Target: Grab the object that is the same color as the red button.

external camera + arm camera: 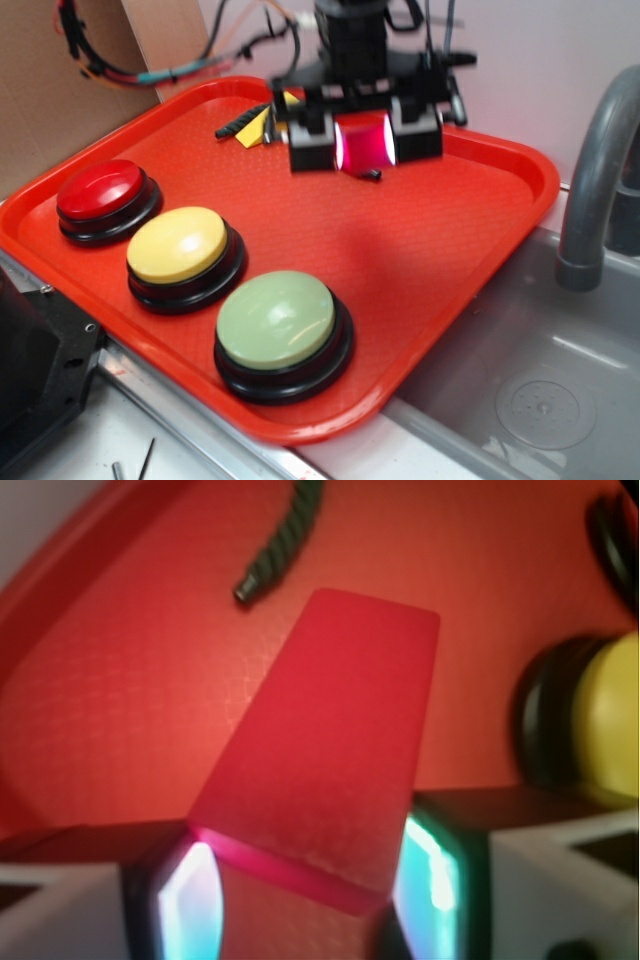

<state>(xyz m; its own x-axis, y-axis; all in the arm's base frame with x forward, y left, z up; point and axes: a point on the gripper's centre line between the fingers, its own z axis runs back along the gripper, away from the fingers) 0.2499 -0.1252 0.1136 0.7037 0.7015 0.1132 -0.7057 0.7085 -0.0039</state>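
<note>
The red button [100, 190] sits at the left of the red tray [450, 240]. The small red wedge block [365, 142] is between the two fingers of my gripper [365, 150] at the back of the tray. In the wrist view the wedge [330, 740] fills the gap between the lit pads [195, 900] and touches both. My gripper [300, 900] is shut on it. The wedge hangs well above the tray.
A yellow button [178, 245] and a pale green button [277, 320] stand in a row along the tray's front. A yellow wedge [255, 128] and a black ribbed cable [240, 120] lie behind my gripper's left side. A grey sink [540, 380] and faucet [595, 170] are on the right.
</note>
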